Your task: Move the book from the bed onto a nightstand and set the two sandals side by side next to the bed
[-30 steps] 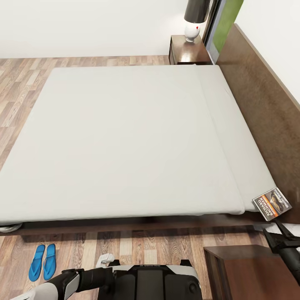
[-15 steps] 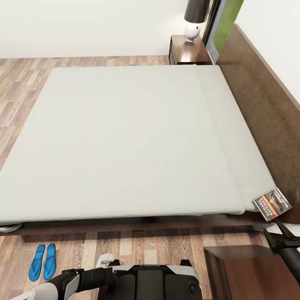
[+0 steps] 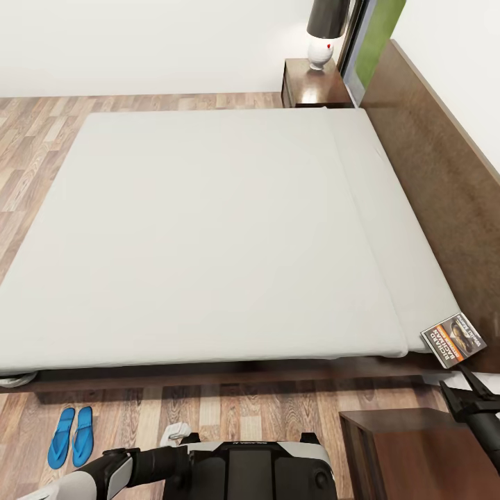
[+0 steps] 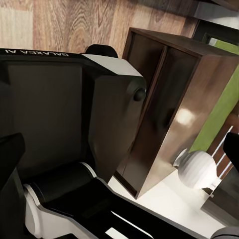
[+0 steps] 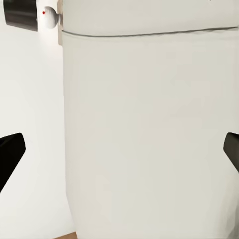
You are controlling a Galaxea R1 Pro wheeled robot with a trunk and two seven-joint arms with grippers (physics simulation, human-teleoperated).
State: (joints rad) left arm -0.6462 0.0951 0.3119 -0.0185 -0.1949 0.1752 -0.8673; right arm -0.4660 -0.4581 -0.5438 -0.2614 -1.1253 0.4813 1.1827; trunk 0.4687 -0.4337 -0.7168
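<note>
The book (image 3: 453, 339) lies flat on the near right corner of the bed (image 3: 208, 229), by the dark headboard. My right gripper (image 3: 455, 387) hangs open just below that corner, a short way from the book and above the near nightstand (image 3: 410, 451). In the right wrist view its fingertips (image 5: 10, 157) stand wide apart over the off-white mattress (image 5: 149, 124), with nothing between them. The two sandals (image 3: 71, 436) lie side by side on the floor beside the bed, at lower left. My left arm (image 3: 104, 476) is folded low by my trunk; its gripper (image 4: 119, 152) looks open and empty.
A second nightstand (image 3: 312, 83) stands at the bed's far side with a white lamp (image 3: 323, 35) on it. Wood-plank floor (image 3: 42, 139) runs along the bed's left side and in front of me. The left wrist view shows my own black body (image 4: 59, 109) and the near nightstand's side (image 4: 169, 114).
</note>
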